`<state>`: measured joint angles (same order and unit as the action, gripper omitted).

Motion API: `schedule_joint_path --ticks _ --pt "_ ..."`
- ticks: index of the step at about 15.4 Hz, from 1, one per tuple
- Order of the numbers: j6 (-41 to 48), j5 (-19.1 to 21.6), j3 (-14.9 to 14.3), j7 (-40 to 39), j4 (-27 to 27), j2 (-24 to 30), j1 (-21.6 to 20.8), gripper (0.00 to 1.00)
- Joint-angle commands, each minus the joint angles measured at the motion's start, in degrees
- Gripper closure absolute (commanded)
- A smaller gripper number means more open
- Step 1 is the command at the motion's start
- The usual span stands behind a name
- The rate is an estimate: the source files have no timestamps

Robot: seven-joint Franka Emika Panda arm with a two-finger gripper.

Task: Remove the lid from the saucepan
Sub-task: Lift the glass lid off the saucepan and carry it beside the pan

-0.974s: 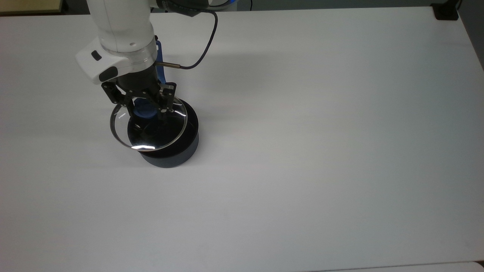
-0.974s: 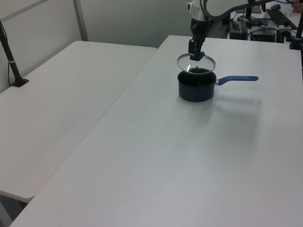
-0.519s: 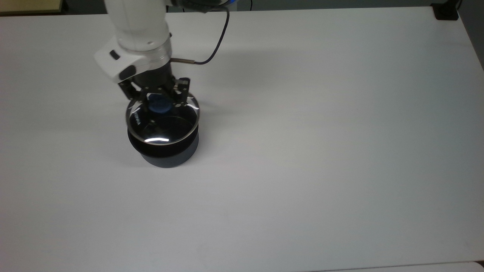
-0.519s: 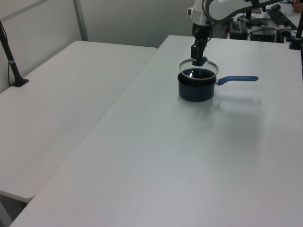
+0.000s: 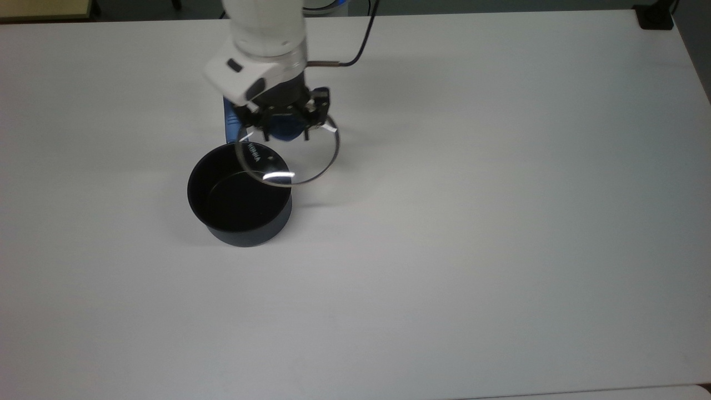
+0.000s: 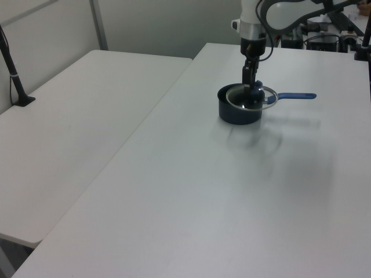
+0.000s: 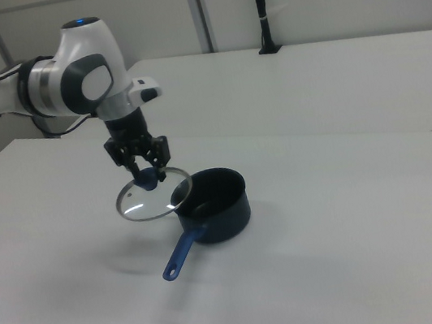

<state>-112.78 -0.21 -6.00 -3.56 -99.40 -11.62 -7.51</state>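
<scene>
1. The gripper (image 5: 286, 129) is closed on the blue knob (image 5: 284, 132) of the lid (image 5: 289, 161) and holds it up in the air.
2. In the top view the lid hangs just under the gripper, at about 1 o'clock from the saucepan (image 5: 240, 201), with one edge over the pan's rim.
3. The saucepan sits open on the white counter (image 5: 472, 222). Its blue handle (image 7: 179, 256) points to about 7 o'clock in the right view.
4. White letters near the lid's edge look like "KONKA", but they are hard to read.
5. The white arm (image 7: 79, 77) bends over and its gripper points straight down.
</scene>
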Motion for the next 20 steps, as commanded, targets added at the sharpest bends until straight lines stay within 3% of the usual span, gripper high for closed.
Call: schedule_joint_path --ticks 1,6,12,20 --pt "1.6 -0.14 0.37 0.83 -4.21 4.05 -2.24 0.39" --pt "1.08 -0.41 4.15 1.01 -8.96 5.11 -2.42 0.39" --pt "0.9 -0.41 4.59 1.01 -10.28 5.11 -3.3 0.39" --pt "-6.39 -1.11 8.28 7.51 -16.43 6.77 -3.13 0.39"
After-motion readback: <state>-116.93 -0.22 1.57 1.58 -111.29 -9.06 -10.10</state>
